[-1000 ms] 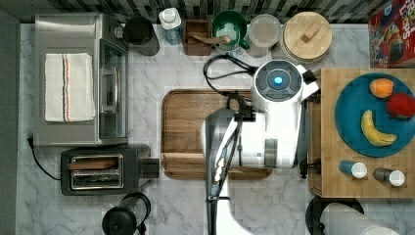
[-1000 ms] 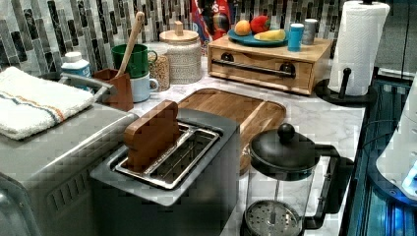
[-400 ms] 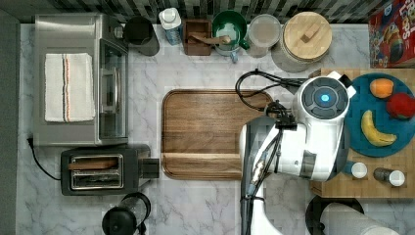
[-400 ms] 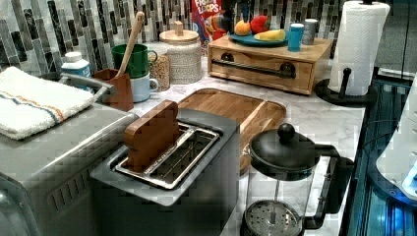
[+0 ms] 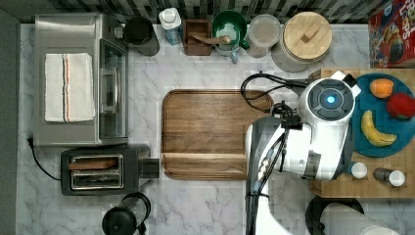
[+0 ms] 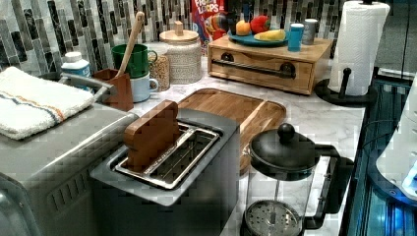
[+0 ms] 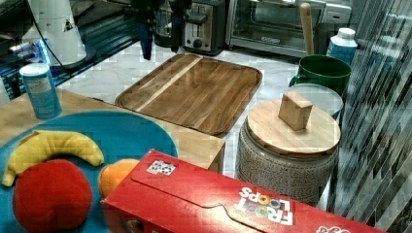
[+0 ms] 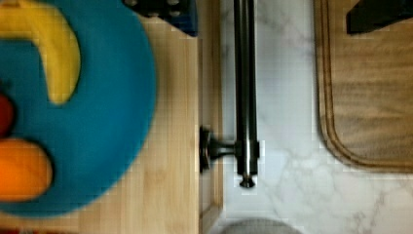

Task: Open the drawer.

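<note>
A marble bench held a tray at the top view's centre. The drawer sat shut at the left view's upper right, its handle below the wrist camera. The hand was open.

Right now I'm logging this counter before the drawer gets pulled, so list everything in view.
drawer: one, light wood, black bar handle, closed, by the paper towels
plate: one, blue, on the drawer box, holding a banana, an orange and a red fruit
tray: one, dark brown, mid counter
toaster: one, black
toaster oven: one, silver, a towel on top
coffee press: one, black lid
jar: one, wooden lid
mugs: two, one green, one light blue
cereal box: one, red
paper towels: one roll, white
arm: one, white, over the drawer's front edge
</note>
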You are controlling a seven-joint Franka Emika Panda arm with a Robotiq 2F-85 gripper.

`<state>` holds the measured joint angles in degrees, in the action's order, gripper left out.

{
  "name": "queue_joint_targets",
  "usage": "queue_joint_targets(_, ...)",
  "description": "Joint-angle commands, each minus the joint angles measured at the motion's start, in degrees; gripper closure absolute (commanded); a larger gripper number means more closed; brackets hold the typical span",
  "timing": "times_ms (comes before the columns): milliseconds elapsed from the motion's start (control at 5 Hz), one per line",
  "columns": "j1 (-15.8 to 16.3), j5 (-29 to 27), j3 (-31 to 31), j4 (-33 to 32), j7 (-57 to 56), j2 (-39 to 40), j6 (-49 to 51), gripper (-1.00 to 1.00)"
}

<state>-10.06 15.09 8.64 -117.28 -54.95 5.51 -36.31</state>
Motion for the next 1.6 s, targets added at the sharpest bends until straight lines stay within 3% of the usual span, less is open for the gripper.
queue_joint_targets(200,0.63,1.55,-1.12,-2.81,-4.08,3.65,-6.25,-1.0)
queue_joint_targets(1400,-1.1,4.4,1.47,-6.36,-2.27,11.55,-20.09,-1.0)
queue_joint_targets(1600,-1.71,2.77,0.95,-5.73,-3.49,12.57,-18.99,-1.0)
